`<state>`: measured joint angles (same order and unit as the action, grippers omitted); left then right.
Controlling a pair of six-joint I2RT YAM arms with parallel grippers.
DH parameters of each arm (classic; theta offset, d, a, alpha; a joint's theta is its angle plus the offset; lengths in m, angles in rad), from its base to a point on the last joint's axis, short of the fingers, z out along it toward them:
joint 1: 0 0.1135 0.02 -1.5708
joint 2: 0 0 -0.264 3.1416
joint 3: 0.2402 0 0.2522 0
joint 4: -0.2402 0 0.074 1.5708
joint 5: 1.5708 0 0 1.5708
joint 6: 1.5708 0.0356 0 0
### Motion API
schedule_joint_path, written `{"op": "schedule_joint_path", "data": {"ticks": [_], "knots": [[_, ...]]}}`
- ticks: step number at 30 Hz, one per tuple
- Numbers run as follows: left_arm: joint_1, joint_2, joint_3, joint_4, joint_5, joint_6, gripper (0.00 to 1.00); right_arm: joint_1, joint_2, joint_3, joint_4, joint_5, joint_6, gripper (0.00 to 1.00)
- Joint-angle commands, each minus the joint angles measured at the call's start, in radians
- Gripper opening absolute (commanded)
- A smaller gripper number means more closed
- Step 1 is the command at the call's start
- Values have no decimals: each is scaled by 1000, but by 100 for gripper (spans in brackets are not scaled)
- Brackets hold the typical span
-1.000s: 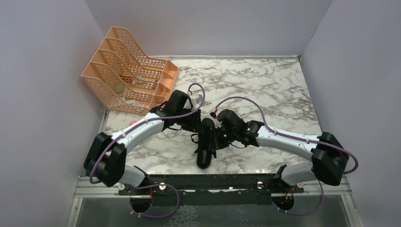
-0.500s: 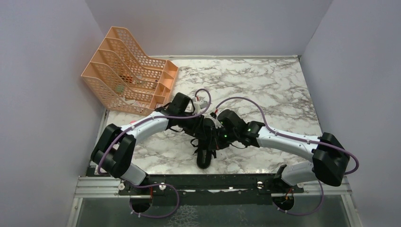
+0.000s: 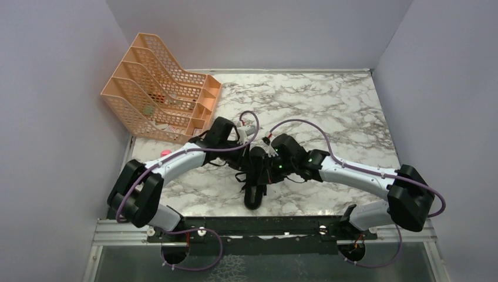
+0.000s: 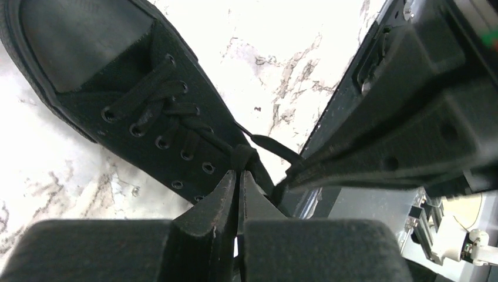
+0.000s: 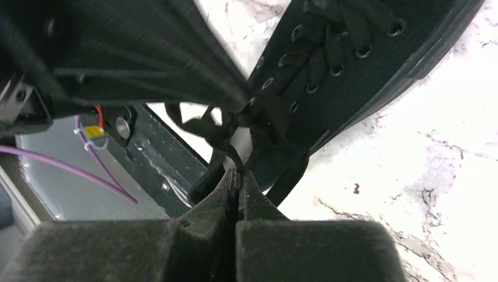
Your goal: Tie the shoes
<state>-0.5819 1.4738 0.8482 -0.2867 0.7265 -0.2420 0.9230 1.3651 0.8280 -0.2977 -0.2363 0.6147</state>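
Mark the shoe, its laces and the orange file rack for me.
shoe (image 4: pixel 82 35): left wrist view, on the toe end.
laces (image 4: pixel 167 108): left wrist view, on the crossed lacing.
orange file rack (image 3: pixel 170 70): top view, on a mesh divider wall.

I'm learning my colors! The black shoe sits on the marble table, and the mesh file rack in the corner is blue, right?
Not quite. The mesh file rack is peach-orange, not blue, as the top external view shows. The black shoe does sit on the marble table.
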Motion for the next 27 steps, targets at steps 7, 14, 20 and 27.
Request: {"op": "schedule_joint_path", "data": {"ticks": [7,14,20,27], "knots": [[-1,-181,-179,244,0,-177,3,-100,50,-24,111,-110,137,1],[-14,-205,-199,264,-27,-202,4,-105,100,6,140,-183,138,1],[-33,-200,-198,272,-44,-210,6,-106,100,6,168,-190,134,1],[-70,-210,-184,256,-85,-201,6,-106,95,3,193,-134,199,1]]}}
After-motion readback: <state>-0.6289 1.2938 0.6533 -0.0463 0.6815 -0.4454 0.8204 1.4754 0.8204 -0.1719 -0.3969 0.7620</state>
